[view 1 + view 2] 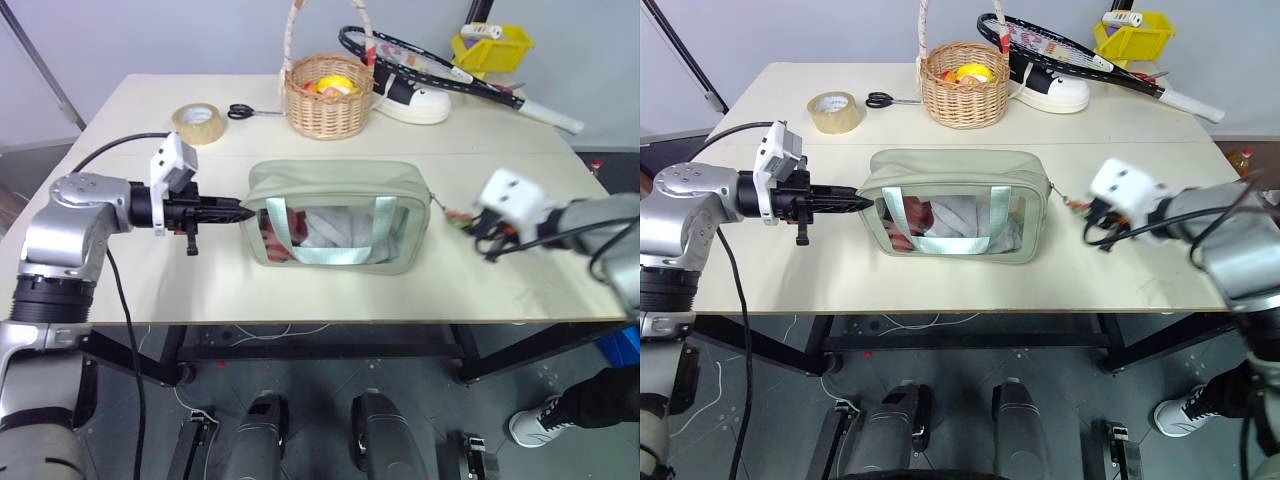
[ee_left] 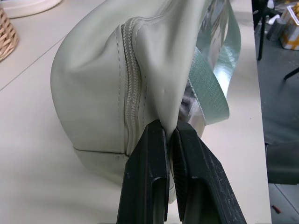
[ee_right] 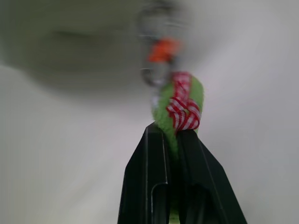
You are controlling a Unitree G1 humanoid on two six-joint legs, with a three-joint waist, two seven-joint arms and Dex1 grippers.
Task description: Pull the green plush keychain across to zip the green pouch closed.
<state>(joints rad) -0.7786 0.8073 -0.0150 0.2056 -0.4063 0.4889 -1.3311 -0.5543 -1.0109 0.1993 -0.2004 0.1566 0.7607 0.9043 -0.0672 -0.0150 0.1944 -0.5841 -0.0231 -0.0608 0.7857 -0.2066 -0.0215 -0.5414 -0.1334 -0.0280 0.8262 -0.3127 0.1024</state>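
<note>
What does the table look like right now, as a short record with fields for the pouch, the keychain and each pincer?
pouch: green pouch lying on the table, its zipper shut at the left end
keychain: green plush keychain off the pouch's right end
left pincer: shut on the pouch's left end
right pincer: shut on the keychain
behind: basket, tape roll, scissors, racket

Beside the green pouch (image 1: pixel 338 214), the right hand (image 1: pixel 478 232) is smeared by blur. The green plush keychain (image 3: pixel 180 105) is half hidden between its fingers (image 3: pixel 149 186), and the pouch behind is a formless blur.
</note>
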